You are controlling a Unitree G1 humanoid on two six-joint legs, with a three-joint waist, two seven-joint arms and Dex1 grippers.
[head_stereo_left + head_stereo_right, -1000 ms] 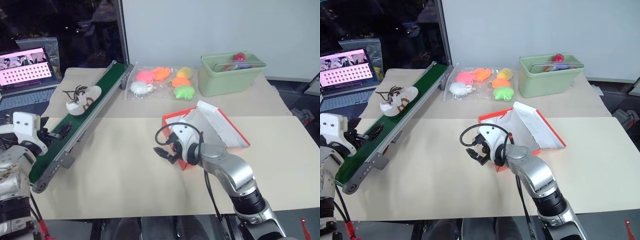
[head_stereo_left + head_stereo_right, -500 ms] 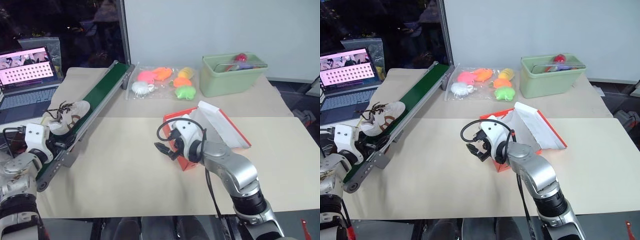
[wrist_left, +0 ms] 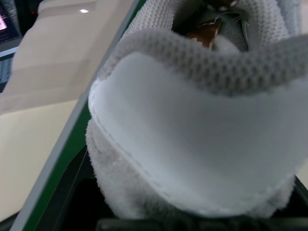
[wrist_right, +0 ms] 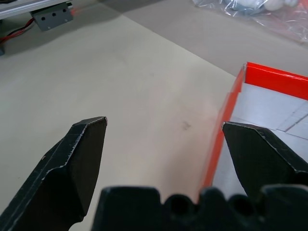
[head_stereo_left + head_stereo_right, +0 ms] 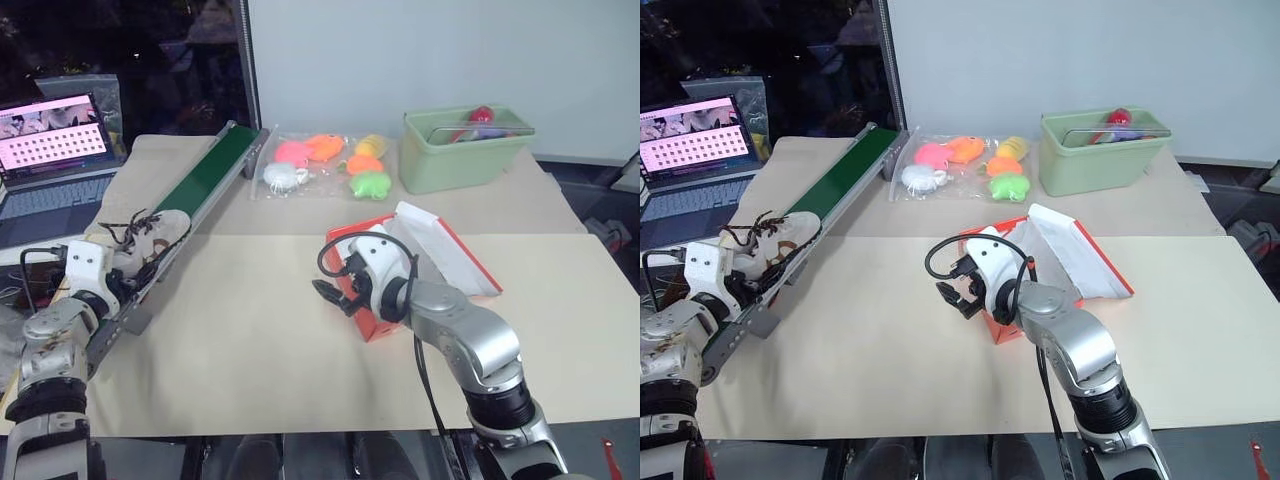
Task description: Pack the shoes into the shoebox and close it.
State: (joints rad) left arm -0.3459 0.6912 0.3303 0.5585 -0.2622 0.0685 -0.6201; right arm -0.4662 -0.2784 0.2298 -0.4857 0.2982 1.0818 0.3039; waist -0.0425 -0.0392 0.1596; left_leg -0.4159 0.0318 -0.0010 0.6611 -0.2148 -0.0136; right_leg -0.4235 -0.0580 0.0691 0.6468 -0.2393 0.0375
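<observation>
One white shoe with dark laces lies about midway along the green conveyor belt. My left gripper is right behind its heel. In the left wrist view the heel of the shoe is pressed up close to the camera. The orange-red shoebox stands open in the middle of the table, its lid flap leaning back to the right. My right gripper hovers open at the box's left wall, with nothing between its fingertips.
A clear bag of bright soft toys lies at the back of the table. To its right stands a pale green bin. A laptop sits at the far left beside the belt. The beige table shows bare between both arms.
The shoe has travelled down the belt to about its middle, up against my left gripper, which has sunk a little towards it. The right arm has stayed put.
</observation>
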